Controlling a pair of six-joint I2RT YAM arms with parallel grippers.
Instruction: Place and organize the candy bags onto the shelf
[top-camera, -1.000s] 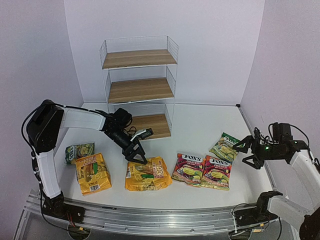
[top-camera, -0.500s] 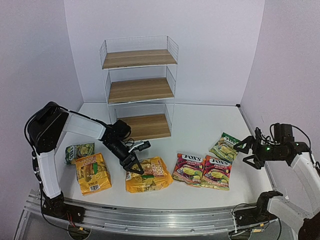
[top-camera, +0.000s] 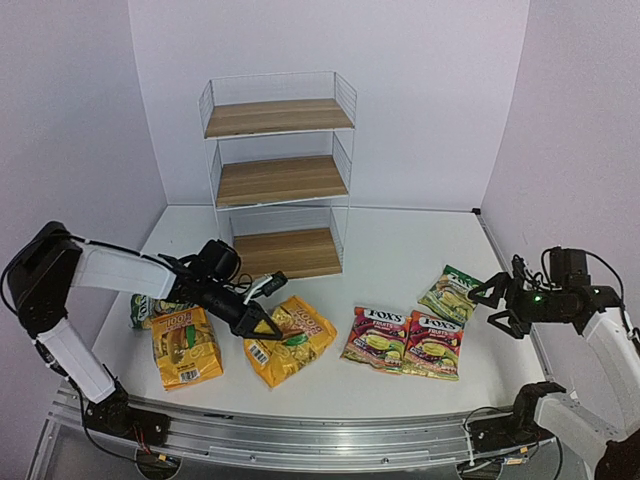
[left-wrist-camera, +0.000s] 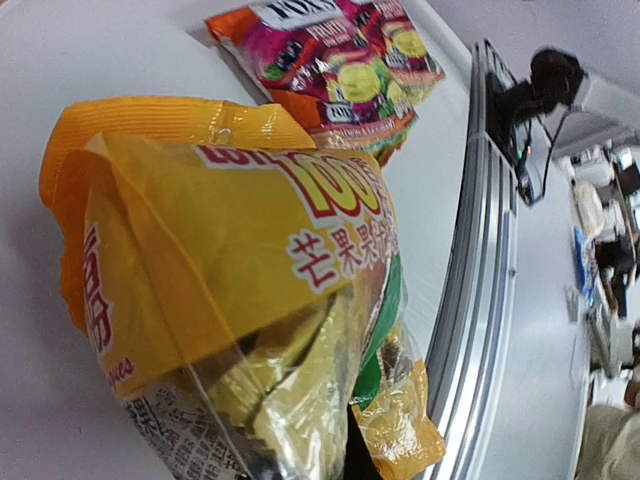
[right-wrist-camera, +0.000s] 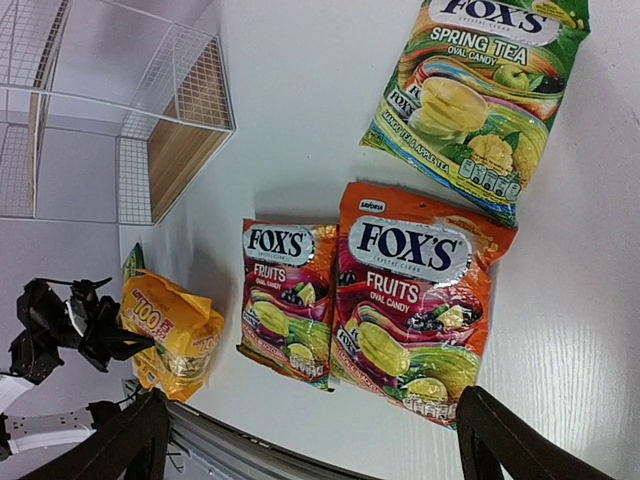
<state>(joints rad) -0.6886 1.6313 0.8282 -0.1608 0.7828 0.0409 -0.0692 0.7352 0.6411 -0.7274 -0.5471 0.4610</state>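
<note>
My left gripper (top-camera: 258, 322) is shut on the far-left edge of a yellow-orange candy bag (top-camera: 290, 340), which is tilted and raised off the table at that end. In the left wrist view this bag (left-wrist-camera: 230, 260) fills the frame and hides the fingers. A second yellow bag (top-camera: 185, 345) lies flat to the left. Two red FOX'S bags (top-camera: 375, 335) (top-camera: 432, 345) lie side by side at centre right, and a green bag (top-camera: 450, 292) lies beyond them. My right gripper (top-camera: 492, 303) hovers open beside that green bag, with the red bags (right-wrist-camera: 415, 300) below it. The shelf (top-camera: 280, 180) stands at the back, its boards bare.
Another green bag (top-camera: 150, 305) lies at the far left, partly covered by my left arm. An aluminium rail (top-camera: 300, 435) runs along the table's near edge. Walls close in on both sides of the table.
My left gripper has gone from open to shut on the yellow bag's edge. The arm has pulled left, and the bag has turned and tipped up. The right arm has barely moved.
</note>
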